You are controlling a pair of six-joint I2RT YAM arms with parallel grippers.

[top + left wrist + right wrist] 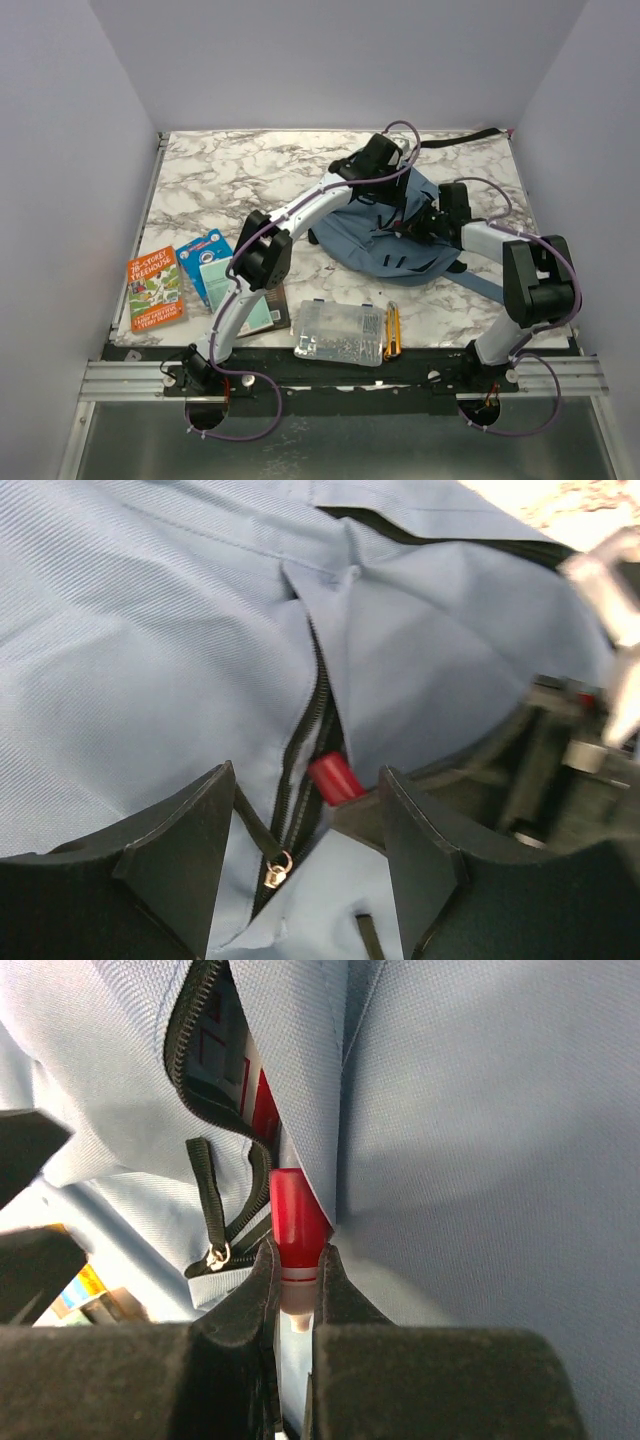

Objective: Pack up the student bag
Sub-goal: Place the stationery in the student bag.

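The bag is lying on the desk, at the right. A marker is resting at its zip opening. Books are lying left.

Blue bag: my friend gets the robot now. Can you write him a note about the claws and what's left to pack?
Left gripper: open, straddling the zip pull of the student bag.
Right gripper: shut on a red-capped marker, cap at the zip opening.
Bag: lying mid-table, zip partly open.
Done: marker brought to the opening.
Left: push it in and release. The orange book, blue packet, clear case and small yellow item lie outside on the table.
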